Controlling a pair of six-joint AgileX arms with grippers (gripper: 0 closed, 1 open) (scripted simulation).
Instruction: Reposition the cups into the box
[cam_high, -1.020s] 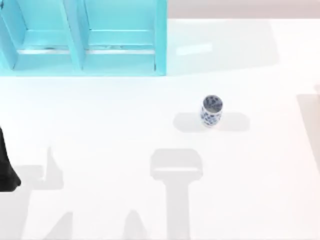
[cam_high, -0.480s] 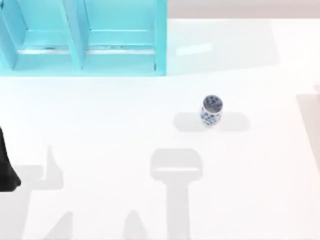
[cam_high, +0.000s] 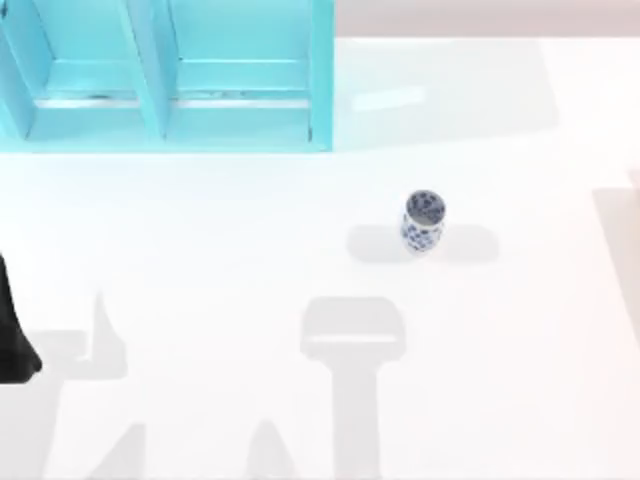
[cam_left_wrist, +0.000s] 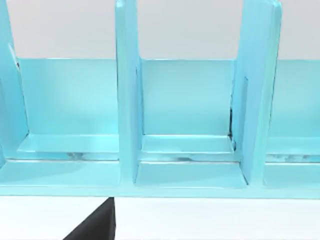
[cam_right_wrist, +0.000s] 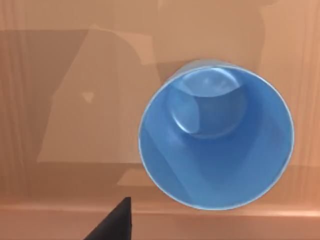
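The white cup with a dark blue pattern stands upright on the white table, right of centre and apart from both arms. The turquoise box with upright dividers sits at the table's far left; the left wrist view faces its compartments. The plain blue cup shows in the right wrist view from above, its mouth open toward the camera, over a tan surface. A dark part of my right gripper lies beside its rim. My left arm is parked at the table's left edge, and a dark part of its gripper shows below the box.
The white table stretches open between the box and the patterned cup, crossed by grey shadows. A tan ledge runs below the blue cup in the right wrist view.
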